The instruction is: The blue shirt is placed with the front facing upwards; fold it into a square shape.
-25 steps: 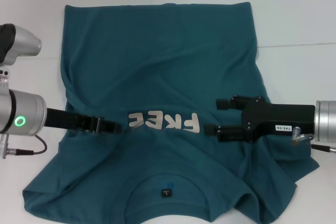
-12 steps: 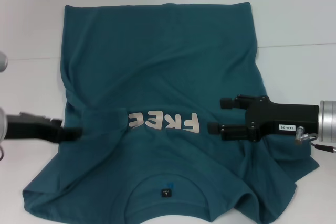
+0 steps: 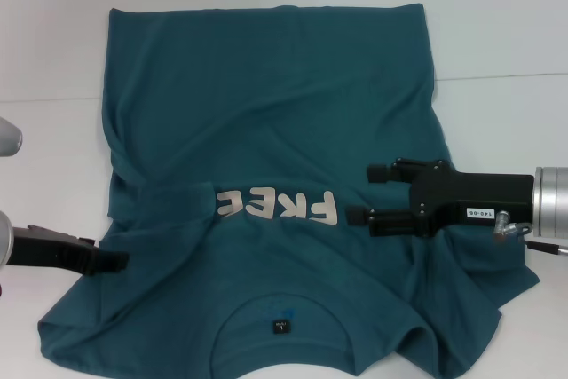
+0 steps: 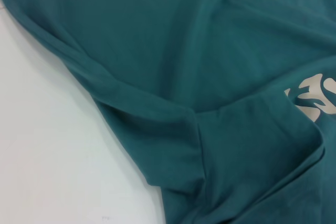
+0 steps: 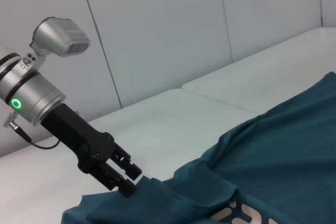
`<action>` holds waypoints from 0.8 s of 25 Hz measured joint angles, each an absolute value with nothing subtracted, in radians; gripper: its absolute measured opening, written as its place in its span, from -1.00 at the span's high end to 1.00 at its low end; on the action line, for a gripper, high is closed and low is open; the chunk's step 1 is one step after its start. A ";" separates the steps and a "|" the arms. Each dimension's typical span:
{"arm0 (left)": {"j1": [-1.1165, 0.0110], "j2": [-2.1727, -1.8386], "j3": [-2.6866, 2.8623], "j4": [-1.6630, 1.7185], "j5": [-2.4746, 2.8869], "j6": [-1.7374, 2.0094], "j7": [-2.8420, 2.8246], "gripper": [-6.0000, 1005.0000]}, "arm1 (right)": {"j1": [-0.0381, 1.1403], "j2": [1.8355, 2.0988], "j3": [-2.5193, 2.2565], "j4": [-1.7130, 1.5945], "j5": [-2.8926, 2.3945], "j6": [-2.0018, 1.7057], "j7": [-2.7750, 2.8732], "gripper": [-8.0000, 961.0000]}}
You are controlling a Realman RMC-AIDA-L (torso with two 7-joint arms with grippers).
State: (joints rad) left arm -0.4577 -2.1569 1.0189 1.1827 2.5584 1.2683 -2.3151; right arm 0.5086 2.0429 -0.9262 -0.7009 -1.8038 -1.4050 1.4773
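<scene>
The right gripper (image 3: 357, 191) hovers over the chest of the blue shirt (image 3: 275, 104), its two dark fingers (image 3: 390, 217) spread apart and empty, tips just right of the lettering (image 3: 280, 205). The left gripper (image 3: 114, 260) sits at the shirt's left edge, by the sleeve; the right wrist view shows its tip (image 5: 128, 184) touching the cloth's border, but whether its fingers are parted or pinching fabric I cannot tell.

The shirt lies flat on the white table (image 3: 497, 33), front up, collar and small dark label (image 3: 280, 325) at the near edge, hem at the far edge. Its pale "FREE" print reads upside down from the head view. The left sleeve is turned inward into a flap (image 4: 247, 145) that meets the last letter; the near right corner is bunched in soft ridges.

The cloth looks like thin matte cotton jersey: light, limp, with no stiffness, so it will likely drape and sag from wherever it is lifted, and drag over the smooth table rather than slide cleanly. Pinching a doubled edge, such as a sleeve seam, shoulder or hem corner, should hold better than a single layer mid-panel, and two matched holds would keep a fold line straight.
</scene>
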 joint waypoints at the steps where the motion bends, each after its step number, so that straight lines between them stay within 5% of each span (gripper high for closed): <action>1: -0.462 -2.156 1.014 1.173 2.559 1.264 -2.313 -0.19 | 0.509 2.043 -0.926 -0.701 -1.804 -1.405 1.477 -0.91; 15: -0.509 -2.144 0.994 1.079 2.559 1.205 -2.296 -0.16 | 0.511 2.045 -0.928 -0.701 -1.804 -1.408 1.493 -0.91; 20: -0.512 -2.145 0.997 1.074 2.556 1.214 -2.290 -0.01 | 0.511 2.045 -0.928 -0.701 -1.804 -1.408 1.493 -0.91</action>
